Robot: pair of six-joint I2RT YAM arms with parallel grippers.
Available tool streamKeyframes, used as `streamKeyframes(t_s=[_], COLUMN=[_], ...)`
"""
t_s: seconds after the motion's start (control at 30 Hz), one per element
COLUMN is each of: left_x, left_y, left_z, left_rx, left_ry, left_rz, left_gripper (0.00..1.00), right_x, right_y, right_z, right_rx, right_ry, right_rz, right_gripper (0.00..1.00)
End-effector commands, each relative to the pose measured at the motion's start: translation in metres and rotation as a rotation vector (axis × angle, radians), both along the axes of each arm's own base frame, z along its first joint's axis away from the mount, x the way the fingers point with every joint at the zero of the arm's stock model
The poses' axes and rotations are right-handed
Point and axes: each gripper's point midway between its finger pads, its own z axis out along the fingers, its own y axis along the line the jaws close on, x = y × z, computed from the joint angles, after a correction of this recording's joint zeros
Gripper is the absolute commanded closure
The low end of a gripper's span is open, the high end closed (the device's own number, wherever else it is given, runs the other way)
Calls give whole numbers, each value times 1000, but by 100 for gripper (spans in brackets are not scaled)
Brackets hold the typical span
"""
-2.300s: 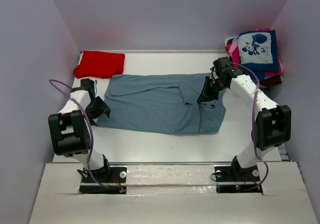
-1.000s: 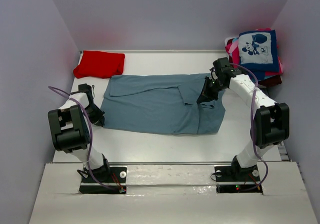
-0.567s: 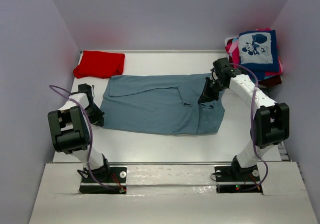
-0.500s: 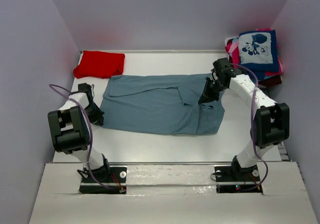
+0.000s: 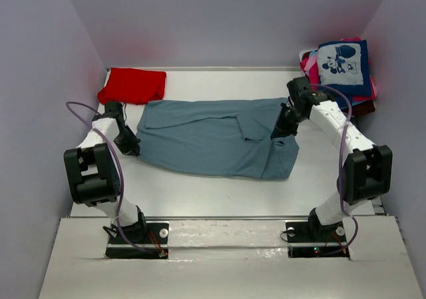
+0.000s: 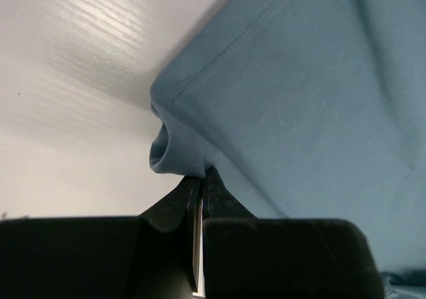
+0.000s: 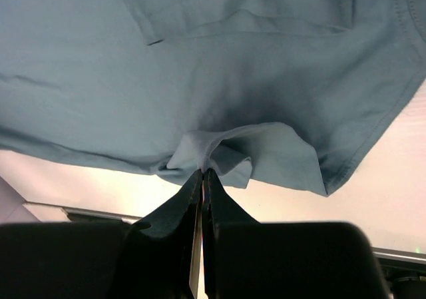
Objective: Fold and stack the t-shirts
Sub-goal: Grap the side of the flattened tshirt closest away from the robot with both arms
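Our left gripper [image 5: 128, 141] had just finished closing on the near left corner of the plain dusty grey-blue cotton t-shirt [image 5: 206, 139]; a moment before, it had stood at that corner with its jaws wide open. In the left wrist view the left gripper [image 6: 202, 176] was clenched on a small rolled bunch of the hem. The right gripper [image 5: 283, 124] had stayed clamped throughout, and its wrist view showed the right gripper [image 7: 203, 172] pinching a puckered fold of the same cloth. The left arm had drawn a little towards the far side and the right arm a little to the right, and the shirt's near left corner had followed the left arm, away from the arms' bases. We judged that with both ends held, the lengthwise fold could begin.

The grey-blue shirt lay spread across the middle of the white table [image 5: 219, 196] between the two grippers, one sleeve already turned in on its right half. The folded plain red t-shirt [image 5: 133, 84] sat just beyond its far left corner; we could not tell whether the two touched. The pile of folded tees topped by a navy mouse-print one [image 5: 343, 64] stood at the far right, apart from the grey-blue cloth.
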Motion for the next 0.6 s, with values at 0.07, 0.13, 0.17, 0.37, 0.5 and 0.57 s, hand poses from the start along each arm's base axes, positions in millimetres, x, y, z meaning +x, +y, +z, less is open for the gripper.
streamKeyframes(t_s=[0.07, 0.13, 0.17, 0.37, 0.5, 0.57], left_x=[28, 36, 40, 68, 83, 91], left_y=[-6, -7, -7, -5, -5, -4], left_z=[28, 32, 34, 43, 42, 39], left_rx=[-15, -24, -29, -38, -50, -57], left_ry=[-107, -127, -136, -179, -186, -184], left_rz=[-25, -26, -24, -16, -11, -10], left_gripper=[94, 94, 94, 94, 94, 94], right_x=[11, 14, 16, 30, 38, 43], right_y=[-13, -17, -21, -35, -40, -43], right_z=[27, 30, 32, 39, 42, 41], right_rx=[-51, -70, -76, -100, -102, -105], right_ry=[-76, -82, -80, -100, -102, -101], right_rz=[-82, -93, -105, -149, -165, -173], right_gripper=[93, 93, 93, 93, 93, 93])
